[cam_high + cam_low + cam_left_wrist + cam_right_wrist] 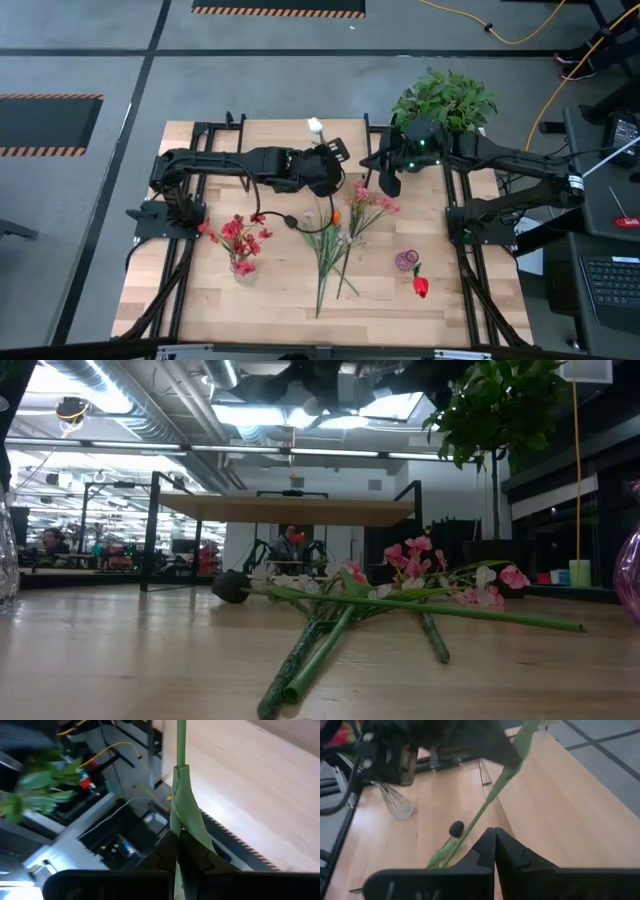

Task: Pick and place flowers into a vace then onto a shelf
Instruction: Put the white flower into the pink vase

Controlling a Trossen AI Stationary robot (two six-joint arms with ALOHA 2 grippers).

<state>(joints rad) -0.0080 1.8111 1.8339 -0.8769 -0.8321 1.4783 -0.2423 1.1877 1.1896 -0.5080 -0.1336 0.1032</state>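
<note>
Grey floor surrounds the pale wooden tabletop (270,300); no writing legible. Left hand (326,165) clamps a white flower (315,126); right hand (388,182) together.

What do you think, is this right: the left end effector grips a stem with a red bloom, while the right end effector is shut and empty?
Not quite. The bloom on that stem is white, not red, as the high view shows. The rest holds: the left end effector grips the stem, while the right end effector is shut and empty.
</note>
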